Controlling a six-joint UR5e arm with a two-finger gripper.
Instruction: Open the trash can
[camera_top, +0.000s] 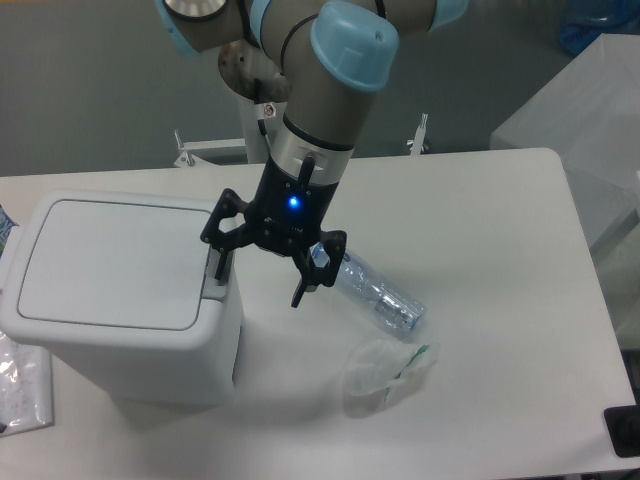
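Desk (500, 220): white, rounded corners, filling most of the view; its 3 o'clock edge runs beside a pale cabinet, and its broadest bare stretch lies from centre out toward 2 and 4 o'clock. Trash can (120, 300): the largest item you have, boxy and white, standing at the 9 o'clock side of the desk, lid flat and shut, grey push tab (215, 278) on its 3 o'clock rim. Arm: reaches down from 12 o'clock, blue status light lit at the wrist. Gripper (260, 272): fingers spread wide and holding nothing; one fingertip (221, 267) sits right over the tab, though you cannot tell whether it touches, and the other hangs clear over bare desk at 3 o'clock of the can. Step in hand, as a judgement: lining up on the tab, press not yet made. Next move calls for a straight push down on the tab, then room for the lid to swing up toward 9 o'clock, so lift away toward 2 o'clock. Clear plastic bottle (382, 298): lying on its side near centre, just beside the free finger. Crumpled wrapper (385, 368): at 5 o'clock of the gripper, apart from it.
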